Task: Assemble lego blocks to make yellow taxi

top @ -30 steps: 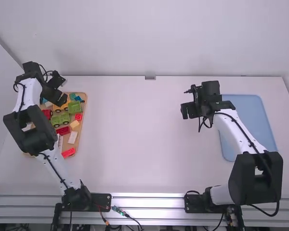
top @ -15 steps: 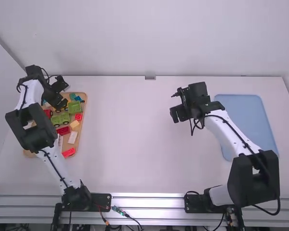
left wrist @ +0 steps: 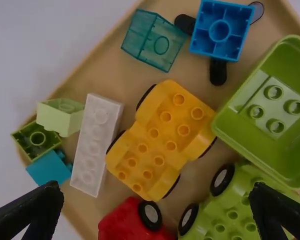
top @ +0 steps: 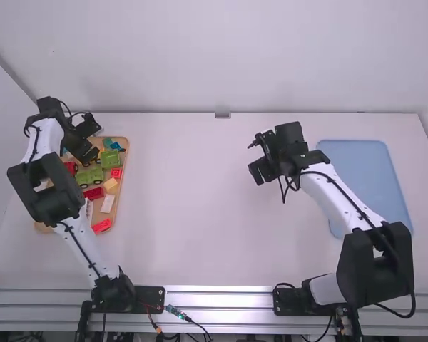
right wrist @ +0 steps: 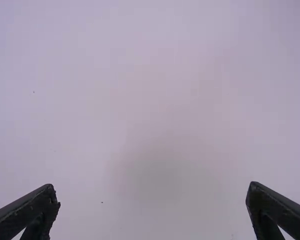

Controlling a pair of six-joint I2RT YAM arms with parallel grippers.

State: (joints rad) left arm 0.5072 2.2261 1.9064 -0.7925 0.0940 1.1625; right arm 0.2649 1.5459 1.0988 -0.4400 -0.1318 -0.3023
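Jaws parted, the left gripper [left wrist: 156, 192] should descend squarely astride the yellow plastic wheeled base [left wrist: 161, 141], centre of its wrist view; the right gripper [right wrist: 152, 192] gapes, empty.

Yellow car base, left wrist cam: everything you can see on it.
The yellow car base looks like molded plastic: a one-color body with round studs on top, notched sides and black wheels peeking out along both long sides. It sits upright, studs up, on the tan tray, between the white brick and the green tub. Contact with either: can't tell. No gripper holds it.
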